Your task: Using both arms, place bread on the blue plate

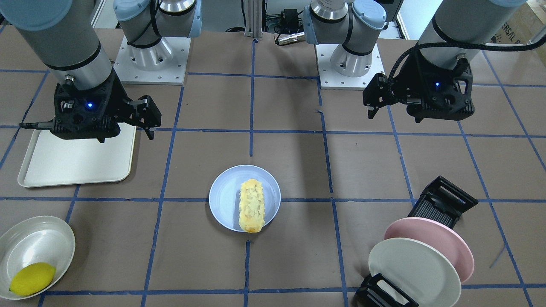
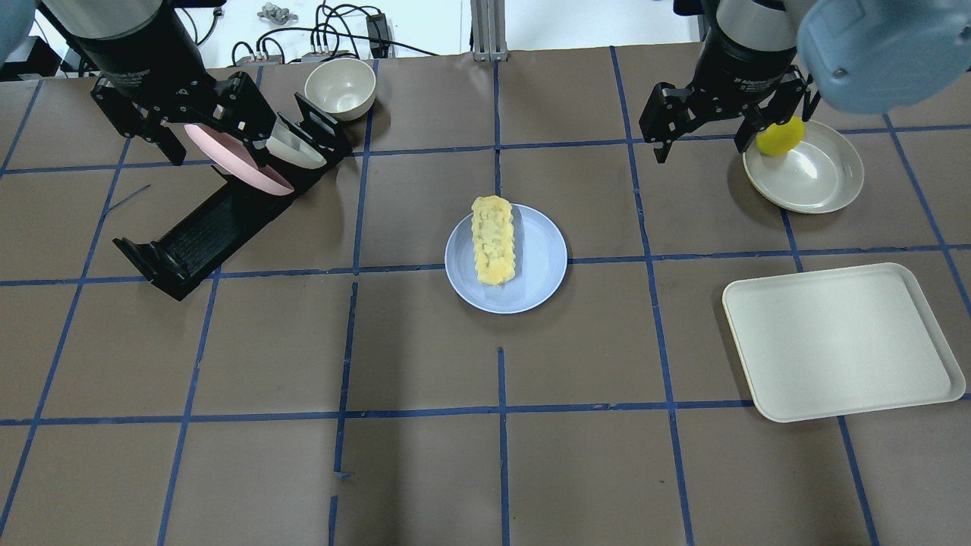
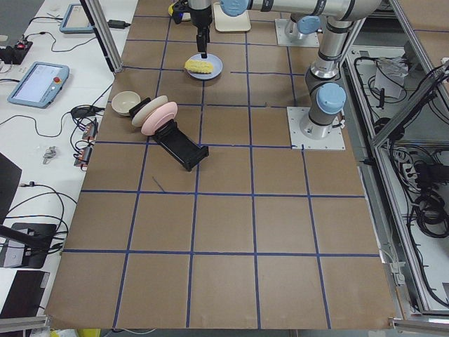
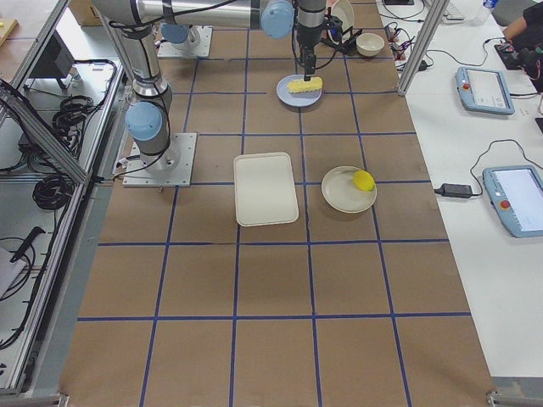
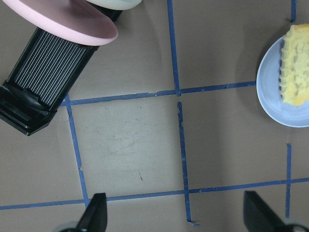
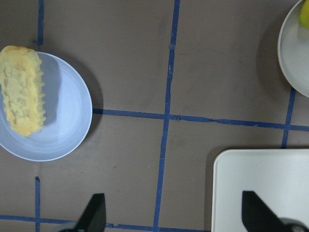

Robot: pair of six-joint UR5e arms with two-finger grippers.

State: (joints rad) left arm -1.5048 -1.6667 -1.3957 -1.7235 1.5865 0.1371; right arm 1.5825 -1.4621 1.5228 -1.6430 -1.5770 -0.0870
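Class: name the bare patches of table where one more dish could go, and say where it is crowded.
Bare: between the rack and the blue plate; between that plate and the tray; the whole robot-side strip. Crowded: the rack's far end, by the bowl.

I see overhead and front views facing each other, steep; side views far off; wrist cams close, straight down. All share the blue plate (image 2: 542, 258).

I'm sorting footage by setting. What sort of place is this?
Probably a robotics lab: the left arm and right arm bolted to a table gridded in blue tape, with teach pendants and cables alongside.
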